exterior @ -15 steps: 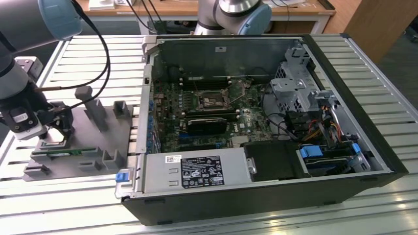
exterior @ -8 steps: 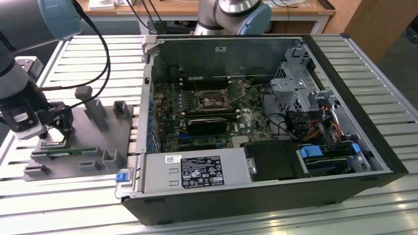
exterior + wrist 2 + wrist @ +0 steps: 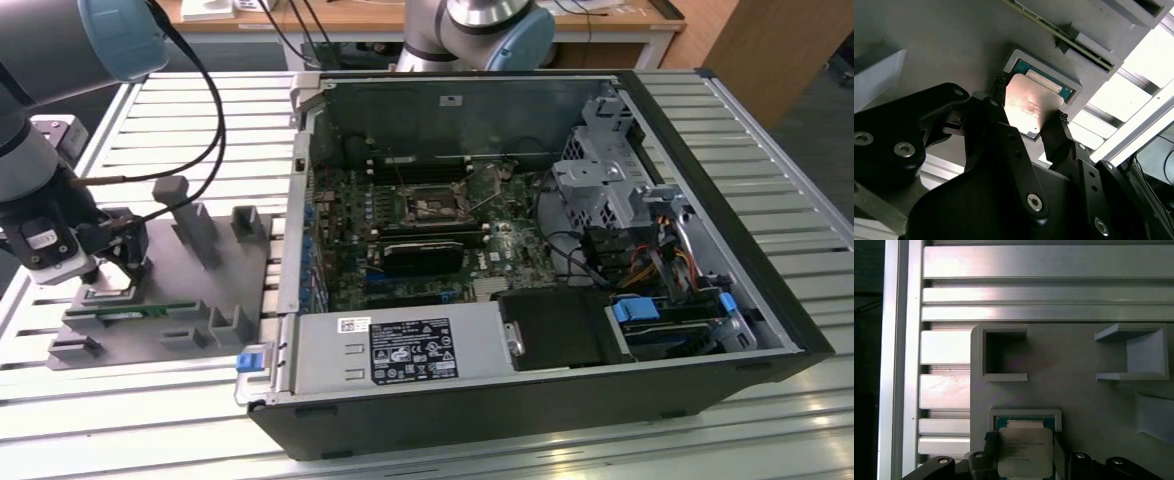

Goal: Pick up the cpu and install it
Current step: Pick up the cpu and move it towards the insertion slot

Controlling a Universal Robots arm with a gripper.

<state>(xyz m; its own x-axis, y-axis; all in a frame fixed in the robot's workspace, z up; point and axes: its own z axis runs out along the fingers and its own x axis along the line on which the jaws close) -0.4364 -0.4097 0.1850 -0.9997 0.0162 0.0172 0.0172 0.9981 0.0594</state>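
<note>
item: your gripper (image 3: 118,268), exterior view's left — arm stood upright over the grey tray (image 3: 200,285), wrist pointing straight down. the cpu (image 3: 1024,452) lay directly between the fingertips (image 3: 999,87) at its square nest (image 3: 1024,413); they looked closed on two opposite edges. open computer case (image 3: 721,130) — well apart, exterior view's right.

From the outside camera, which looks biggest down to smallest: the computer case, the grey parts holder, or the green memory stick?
1. computer case
2. grey parts holder
3. green memory stick, clearly smallest
</note>
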